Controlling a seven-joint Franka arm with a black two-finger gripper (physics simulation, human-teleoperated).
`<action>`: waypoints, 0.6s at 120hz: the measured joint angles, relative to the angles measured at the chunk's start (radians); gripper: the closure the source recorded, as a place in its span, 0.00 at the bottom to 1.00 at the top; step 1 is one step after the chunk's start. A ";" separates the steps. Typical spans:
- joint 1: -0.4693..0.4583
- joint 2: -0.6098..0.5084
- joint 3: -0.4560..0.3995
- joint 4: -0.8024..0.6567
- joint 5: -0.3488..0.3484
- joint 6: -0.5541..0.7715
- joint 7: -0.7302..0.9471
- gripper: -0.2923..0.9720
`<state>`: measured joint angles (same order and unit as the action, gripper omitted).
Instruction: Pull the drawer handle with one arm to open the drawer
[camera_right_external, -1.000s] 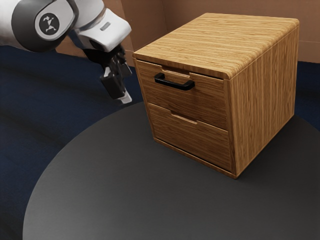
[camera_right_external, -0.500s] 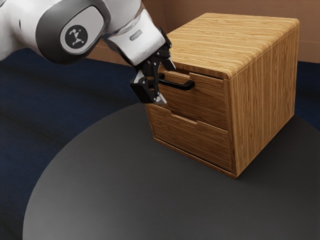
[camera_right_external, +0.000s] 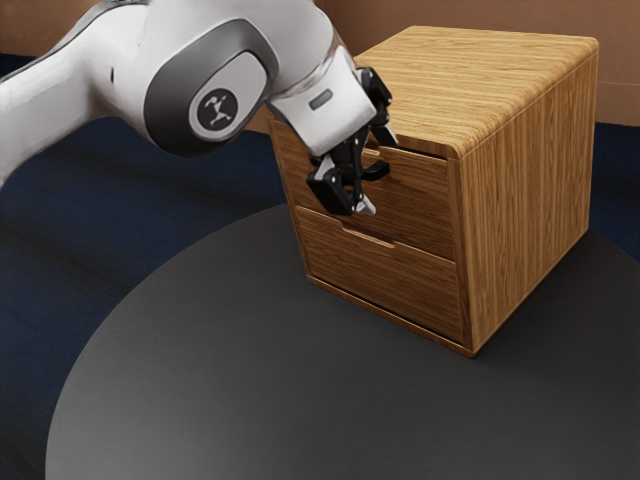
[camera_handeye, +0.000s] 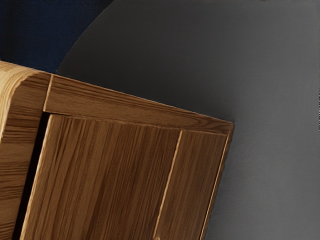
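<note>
A wooden two-drawer cabinet stands on the round dark table. The upper drawer carries a black handle, of which just the end toward the exterior view's right shows. My black gripper hangs right in front of that handle and covers the rest of it. Its fingers stand apart and it looks open. Both drawer fronts sit flush with the cabinet. In the wrist view the cabinet's wooden front is close under my hand, with the table beyond.
The lower drawer has only a small wooden lip for a pull. Dark blue floor lies past the table's edge at the exterior view's left. My white arm reaches in from the upper left.
My hand has swung toward the exterior view's right, from beside the cabinet's corner to right in front of the upper drawer's handle. The drawer has not moved.
</note>
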<state>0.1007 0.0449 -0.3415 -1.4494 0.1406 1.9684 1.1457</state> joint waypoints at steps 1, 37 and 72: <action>-0.002 0.002 0.000 0.000 0.001 0.001 0.001 0.25; -0.012 0.010 0.010 0.003 0.026 0.019 0.018 0.25; -0.014 0.020 0.046 -0.008 0.044 0.023 0.029 0.25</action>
<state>0.0866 0.0649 -0.2957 -1.4579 0.1845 1.9919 1.1746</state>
